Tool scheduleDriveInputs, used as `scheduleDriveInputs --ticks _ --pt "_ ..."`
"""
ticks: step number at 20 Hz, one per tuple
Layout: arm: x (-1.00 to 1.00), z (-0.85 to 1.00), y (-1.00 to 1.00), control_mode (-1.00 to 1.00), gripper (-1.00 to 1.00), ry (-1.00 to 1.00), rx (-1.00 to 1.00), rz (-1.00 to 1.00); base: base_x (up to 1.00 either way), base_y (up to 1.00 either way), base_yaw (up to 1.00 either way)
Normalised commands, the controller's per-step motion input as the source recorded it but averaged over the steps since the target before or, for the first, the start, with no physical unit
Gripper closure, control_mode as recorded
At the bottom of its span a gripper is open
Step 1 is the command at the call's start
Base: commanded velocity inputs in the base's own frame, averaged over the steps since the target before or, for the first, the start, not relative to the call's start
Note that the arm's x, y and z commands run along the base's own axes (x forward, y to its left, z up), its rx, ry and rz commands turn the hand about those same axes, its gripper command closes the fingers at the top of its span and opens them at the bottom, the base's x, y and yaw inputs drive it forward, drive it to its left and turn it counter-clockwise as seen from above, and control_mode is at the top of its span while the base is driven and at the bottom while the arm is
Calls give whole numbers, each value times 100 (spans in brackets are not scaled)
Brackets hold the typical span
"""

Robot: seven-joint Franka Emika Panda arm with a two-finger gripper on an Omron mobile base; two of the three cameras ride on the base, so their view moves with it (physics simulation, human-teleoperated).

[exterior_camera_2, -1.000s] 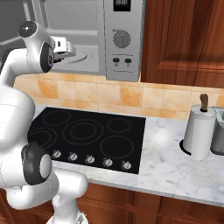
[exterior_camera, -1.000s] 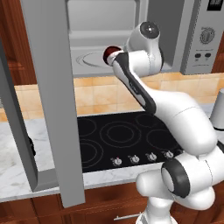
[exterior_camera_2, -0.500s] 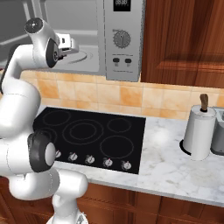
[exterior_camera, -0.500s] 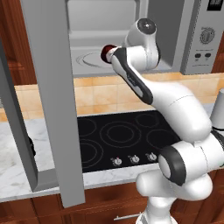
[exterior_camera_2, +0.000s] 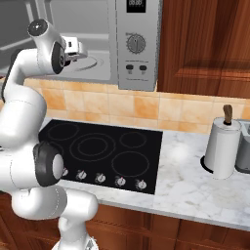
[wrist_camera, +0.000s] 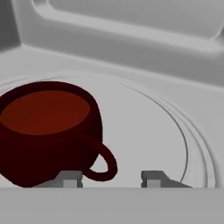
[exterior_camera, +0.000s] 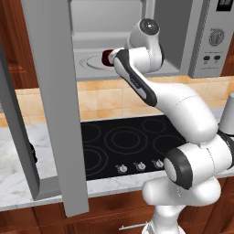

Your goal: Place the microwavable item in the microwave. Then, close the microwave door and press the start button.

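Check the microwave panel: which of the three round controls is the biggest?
The dial, directly under the display. It is light grey and much larger than the two small dark buttons that sit side by side beneath it.

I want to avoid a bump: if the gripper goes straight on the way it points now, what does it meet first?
Probably the mug's handle, just ahead of the gripper between its jaws; past it, the turntable. Depth is unclear.
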Motion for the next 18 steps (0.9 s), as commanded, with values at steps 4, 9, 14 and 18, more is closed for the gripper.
scheduleDriveInputs --ticks 4,9,14,18 --pt "0 0 0 -100 -100 -9 0 0 0 0 0" --pt "-1 0 0 -100 -100 -13 0 0 0 0 0" --pt "-23 0 0 -100 -100 -17 0 0 0 0 0" --pt "-38 0 -1 -100 -100 -20 0 0 0 0 0"
